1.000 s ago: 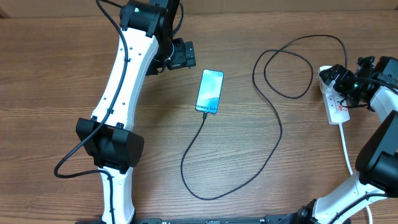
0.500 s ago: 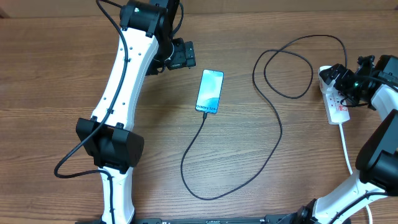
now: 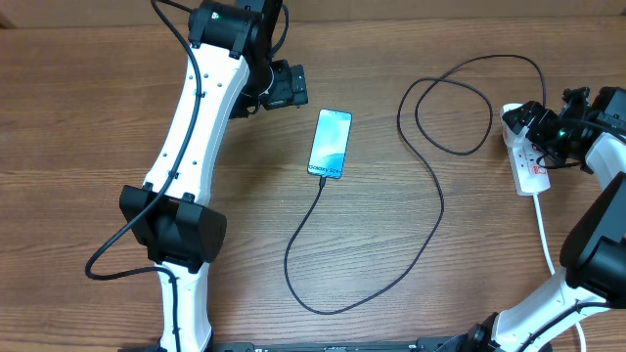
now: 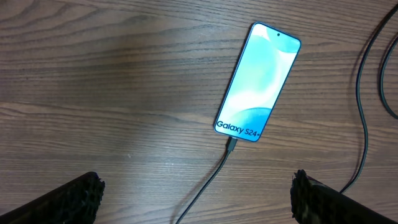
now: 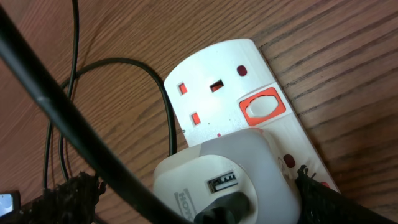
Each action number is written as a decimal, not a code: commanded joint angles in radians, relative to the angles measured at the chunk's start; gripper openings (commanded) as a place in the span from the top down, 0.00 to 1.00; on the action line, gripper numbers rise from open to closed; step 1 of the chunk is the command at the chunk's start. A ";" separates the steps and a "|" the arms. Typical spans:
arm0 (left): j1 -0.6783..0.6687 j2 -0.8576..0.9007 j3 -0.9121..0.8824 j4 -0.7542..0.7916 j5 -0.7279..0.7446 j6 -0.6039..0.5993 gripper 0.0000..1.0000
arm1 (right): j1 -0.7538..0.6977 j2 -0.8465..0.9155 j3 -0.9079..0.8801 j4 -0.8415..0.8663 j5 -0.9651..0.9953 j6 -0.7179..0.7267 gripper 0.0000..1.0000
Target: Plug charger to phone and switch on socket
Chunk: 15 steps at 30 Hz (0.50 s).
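Observation:
The phone (image 3: 330,144) lies face up mid-table, also in the left wrist view (image 4: 258,81). The charger's (image 3: 430,210) thin black cable runs from its tip, seated in the phone's bottom end (image 4: 231,144), in loops to the socket (image 3: 531,166) at the right. A white adapter (image 5: 217,177) sits in the socket, next to a red-framed switch (image 5: 262,107). My left gripper (image 3: 285,88) is open and empty, up-left of the phone; its fingers (image 4: 199,205) are well above the table. My right gripper (image 3: 539,122) is open, its fingers (image 5: 193,202) either side of the adapter.
The socket's thick white cord (image 3: 544,230) runs toward the front right edge. A black cable (image 5: 74,118) crosses close in front of the right wrist camera. The left arm (image 3: 191,127) stretches across the table's left half.

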 commanded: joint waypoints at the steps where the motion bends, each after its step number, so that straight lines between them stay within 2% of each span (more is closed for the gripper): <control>1: -0.006 0.010 -0.002 0.001 -0.015 0.018 0.00 | -0.003 -0.026 0.013 -0.023 -0.006 0.003 0.00; 15: -0.006 0.010 -0.002 0.001 -0.015 0.018 0.00 | -0.003 -0.081 0.013 -0.035 0.024 0.003 0.00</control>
